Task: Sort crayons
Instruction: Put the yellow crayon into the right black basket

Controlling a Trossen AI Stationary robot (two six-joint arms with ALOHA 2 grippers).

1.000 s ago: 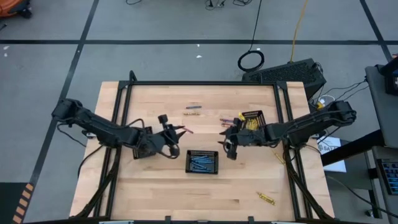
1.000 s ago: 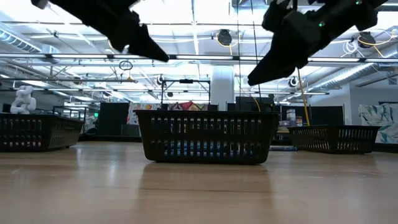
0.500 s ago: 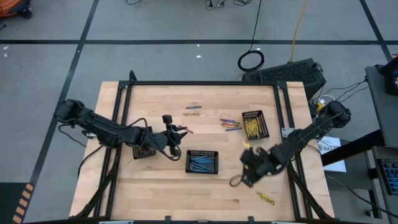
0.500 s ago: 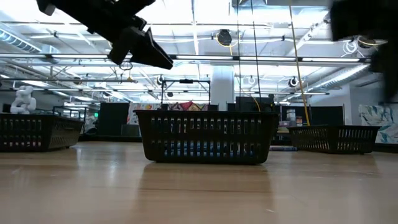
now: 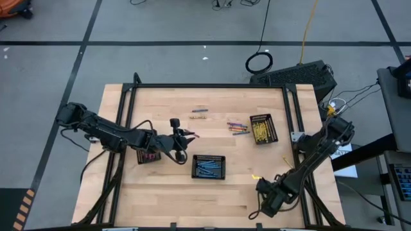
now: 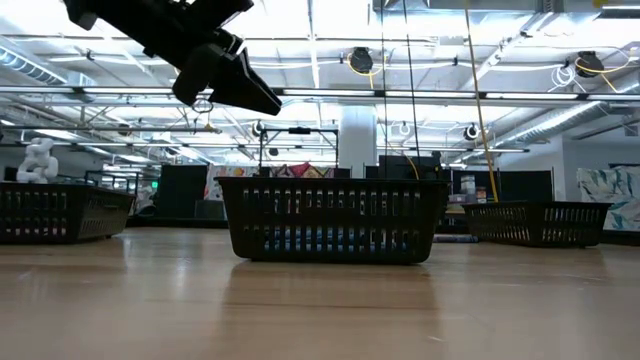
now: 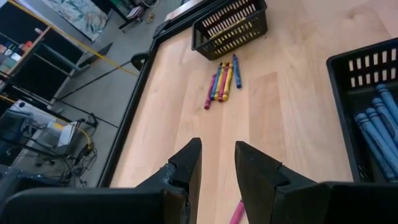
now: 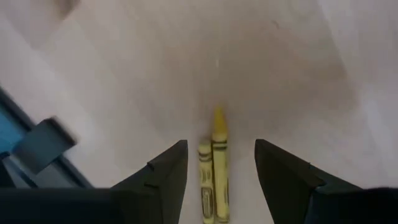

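Okay so the right end effector (image 8: 216, 177) hangs spread over two yellow crayons (image 8: 212, 171) near the desk (image 5: 160, 192) edge, presumably lined up to straddle them; left end effector (image 7: 216, 168) hovers part-open, holding nothing.

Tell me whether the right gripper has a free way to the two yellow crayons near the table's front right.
Probably yes: the right gripper is open with the two yellow crayons lying between its fingers on bare wood, nothing blocking.

I see bare table (image 5: 160, 196) along the near edge — three black trays (image 5: 209, 166) and loose crayons (image 5: 238, 129) crowd the middle.
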